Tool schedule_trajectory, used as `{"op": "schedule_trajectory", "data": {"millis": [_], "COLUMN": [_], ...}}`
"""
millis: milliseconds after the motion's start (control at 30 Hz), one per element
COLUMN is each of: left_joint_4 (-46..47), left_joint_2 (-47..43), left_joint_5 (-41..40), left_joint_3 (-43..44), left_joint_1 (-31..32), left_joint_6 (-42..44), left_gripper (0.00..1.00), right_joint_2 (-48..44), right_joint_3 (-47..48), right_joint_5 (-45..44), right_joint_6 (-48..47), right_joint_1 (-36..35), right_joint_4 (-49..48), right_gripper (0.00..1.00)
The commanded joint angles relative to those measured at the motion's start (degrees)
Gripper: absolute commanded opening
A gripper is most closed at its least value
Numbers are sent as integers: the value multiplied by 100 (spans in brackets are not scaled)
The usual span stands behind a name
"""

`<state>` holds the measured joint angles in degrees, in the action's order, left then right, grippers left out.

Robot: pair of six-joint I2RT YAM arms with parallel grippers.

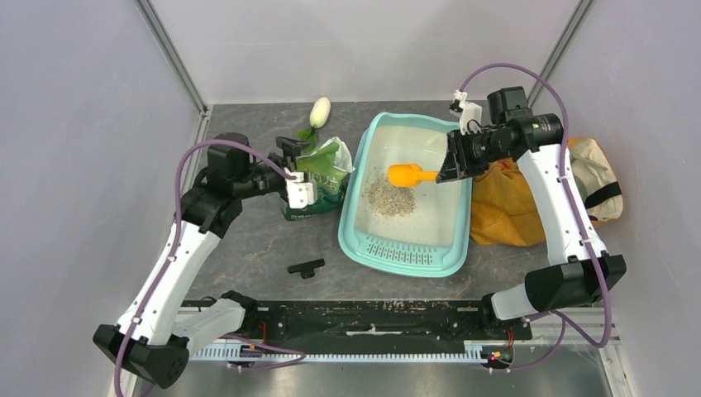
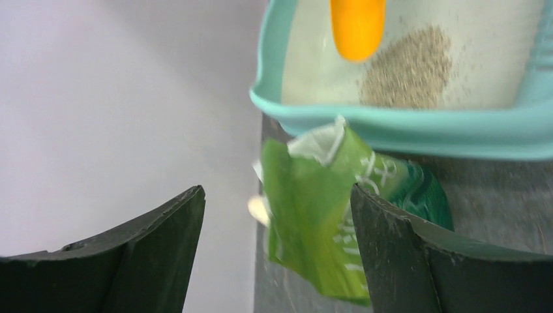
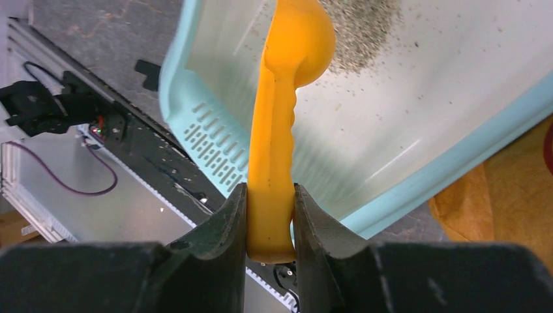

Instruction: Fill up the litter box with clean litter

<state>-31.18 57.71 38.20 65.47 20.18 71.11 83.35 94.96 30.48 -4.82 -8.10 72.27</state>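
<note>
The teal litter box [image 1: 355, 236] lies mid-table with its slotted grille toward the near edge. A small pile of beige-grey litter [image 1: 390, 198] sits in its white basin. My right gripper [image 1: 447, 165] is shut on the handle of an orange scoop [image 1: 409, 174] and holds its bowl over the basin just above the pile. In the right wrist view both fingers [image 3: 228, 222] press on the scoop [image 3: 280, 130]. My left gripper [image 1: 289, 159] is open at the top left of the green pouch [image 1: 322, 169]. In the left wrist view the pouch [image 2: 319, 215] stands ahead between the open jaws, close to the right finger.
An orange cloth bag [image 1: 504, 203] lies against the box's right side. A white radish-like object [image 1: 319, 112] lies at the back. A small black clip [image 1: 306, 267] lies near the front. The cell walls stand close on the left, back and right.
</note>
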Motion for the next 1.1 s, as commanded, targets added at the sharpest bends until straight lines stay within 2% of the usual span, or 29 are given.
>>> {"op": "schedule_trajectory", "data": {"millis": [0,133,233,467,633,767,933,1000,1067], "left_joint_4": [15,-147,55,905,1795,2212,1945,1953,2035], "left_joint_2": [274,1035,1600,2489,2566,2322,2461,2529,2543], "left_joint_5": [189,171,61,-256,-904,-987,-1240,-1351,-1377], "left_joint_3": [774,1523,1720,1847,1515,1123,1143,1137,1113], "left_joint_1": [727,1603,2225,3029,3296,3325,3352,3351,3350], "left_joint_6": [-452,-697,-674,-900,-1196,-1349,-1214,-1218,-1306], "left_gripper": [88,80,76,66,60,57,55,49,39], "right_joint_2": [-263,-412,-570,-795,-850,-916,-1002,-1019,-1052], "right_joint_3": [663,829,791,640,439,188,84,76,6], "right_joint_5": [782,1136,1533,2176,2155,2003,2511,2654,2639], "right_joint_6": [-9,101,139,236,262,311,590,662,739], "right_joint_1": [-16,-5,1,3,2,2,5,1,3], "right_joint_4": [278,336,326,277,324,291,-47,-114,-183], "right_gripper": [0,0,0,0,0,0,0,0,0]}}
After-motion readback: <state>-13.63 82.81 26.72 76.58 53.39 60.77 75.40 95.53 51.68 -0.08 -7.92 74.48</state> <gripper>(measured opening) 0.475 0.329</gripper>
